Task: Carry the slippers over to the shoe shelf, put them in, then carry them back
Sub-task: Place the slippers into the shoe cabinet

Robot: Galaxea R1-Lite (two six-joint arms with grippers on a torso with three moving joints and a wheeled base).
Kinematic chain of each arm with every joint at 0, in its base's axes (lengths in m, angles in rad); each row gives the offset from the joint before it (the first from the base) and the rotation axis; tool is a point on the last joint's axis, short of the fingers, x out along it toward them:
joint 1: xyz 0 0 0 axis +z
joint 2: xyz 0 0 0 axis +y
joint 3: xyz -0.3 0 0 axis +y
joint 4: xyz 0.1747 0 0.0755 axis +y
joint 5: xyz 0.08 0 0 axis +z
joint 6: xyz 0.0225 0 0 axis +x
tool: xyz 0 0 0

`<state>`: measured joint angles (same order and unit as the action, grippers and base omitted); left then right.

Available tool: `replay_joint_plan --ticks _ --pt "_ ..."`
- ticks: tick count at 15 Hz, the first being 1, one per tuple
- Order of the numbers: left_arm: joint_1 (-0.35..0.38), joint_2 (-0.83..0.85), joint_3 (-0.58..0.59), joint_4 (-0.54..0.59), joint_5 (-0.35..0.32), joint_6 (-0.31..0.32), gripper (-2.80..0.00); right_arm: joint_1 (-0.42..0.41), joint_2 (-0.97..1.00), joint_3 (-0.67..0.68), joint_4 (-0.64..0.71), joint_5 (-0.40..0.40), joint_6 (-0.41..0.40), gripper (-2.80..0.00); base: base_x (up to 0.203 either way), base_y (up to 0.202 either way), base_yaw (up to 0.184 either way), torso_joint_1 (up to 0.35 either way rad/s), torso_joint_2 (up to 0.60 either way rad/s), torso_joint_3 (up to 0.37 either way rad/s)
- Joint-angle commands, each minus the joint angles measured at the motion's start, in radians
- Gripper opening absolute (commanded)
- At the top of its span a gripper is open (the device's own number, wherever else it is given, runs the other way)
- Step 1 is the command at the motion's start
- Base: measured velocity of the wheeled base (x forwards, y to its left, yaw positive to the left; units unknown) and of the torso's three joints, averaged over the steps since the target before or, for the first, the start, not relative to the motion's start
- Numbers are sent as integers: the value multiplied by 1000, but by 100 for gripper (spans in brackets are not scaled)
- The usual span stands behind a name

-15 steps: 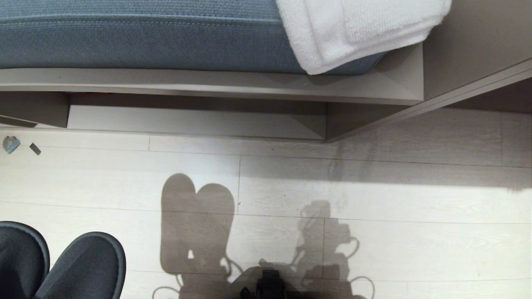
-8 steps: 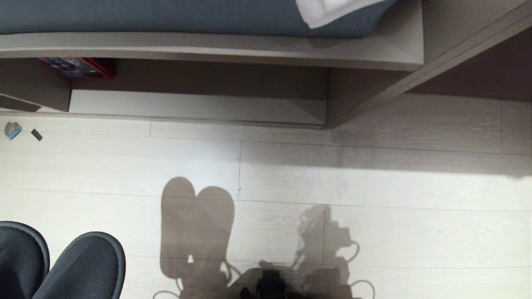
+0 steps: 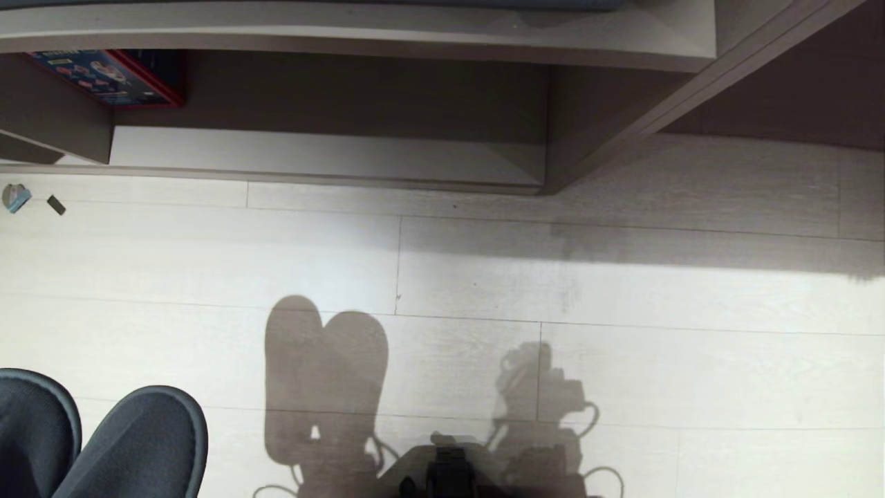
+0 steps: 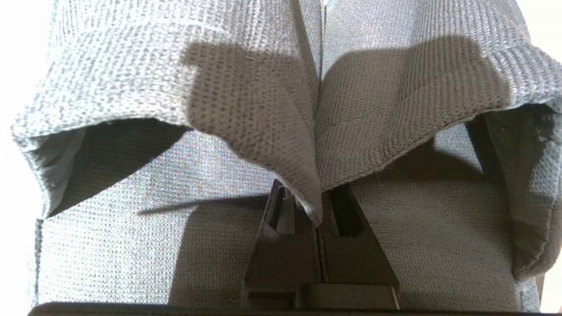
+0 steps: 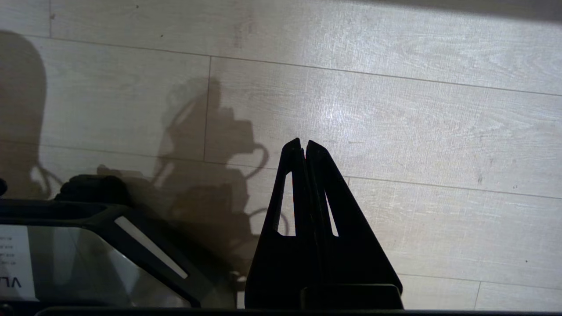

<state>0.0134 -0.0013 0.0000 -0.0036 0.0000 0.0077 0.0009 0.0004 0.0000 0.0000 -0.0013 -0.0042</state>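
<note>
The grey-blue slippers (image 3: pixel 138 443) hang side by side at the lower left of the head view, toes forward, above the pale floor. In the left wrist view my left gripper (image 4: pixel 317 210) is shut on the inner edges of both slippers (image 4: pixel 246 87), pinched together between its fingers. The shoe shelf (image 3: pixel 332 149) lies ahead across the top of the head view, a low taupe cubby under a bench board, some way beyond the slippers. My right gripper (image 5: pixel 304 147) is shut with nothing in it, hanging over bare floor.
A red-and-blue box (image 3: pixel 104 76) sits at the back left of the cubby, near a divider (image 3: pixel 55 124). A side panel (image 3: pixel 574 138) closes the cubby on the right. Two small scraps (image 3: pixel 17 197) lie on the floor at far left. My base (image 3: pixel 449 474) shows at the bottom.
I have backed away from the bench: the blue cushion and white towel have slid out of the top of the head view, and more of the cubby's inside shows. The slippers keep their place in the view.
</note>
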Motion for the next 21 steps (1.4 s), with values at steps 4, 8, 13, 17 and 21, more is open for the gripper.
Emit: replay_joint_plan --ticks 4,8,13,17,21 --pt "0 1 0 -1 -2 3 -280 0 0 0 0 0 0 -280 0 0 0 3 2 -180" --pt "0 1 0 1 -3 5 -280 1 1 0 0 0 0 -280 0 0 0 5 2 -198" --pt "0 1 0 1 -3 5 -280 1 0 0 0 0 0 -280 0 0 0 3 3 -196" --pt "0 1 0 1 -1 8 -280 -1 0 0 0 0 0 -280 0 0 0 3 4 -156" --pt "0 1 0 2 0 6 -280 0 0 0 0 0 0 -280 0 0 0 2 1 -11"
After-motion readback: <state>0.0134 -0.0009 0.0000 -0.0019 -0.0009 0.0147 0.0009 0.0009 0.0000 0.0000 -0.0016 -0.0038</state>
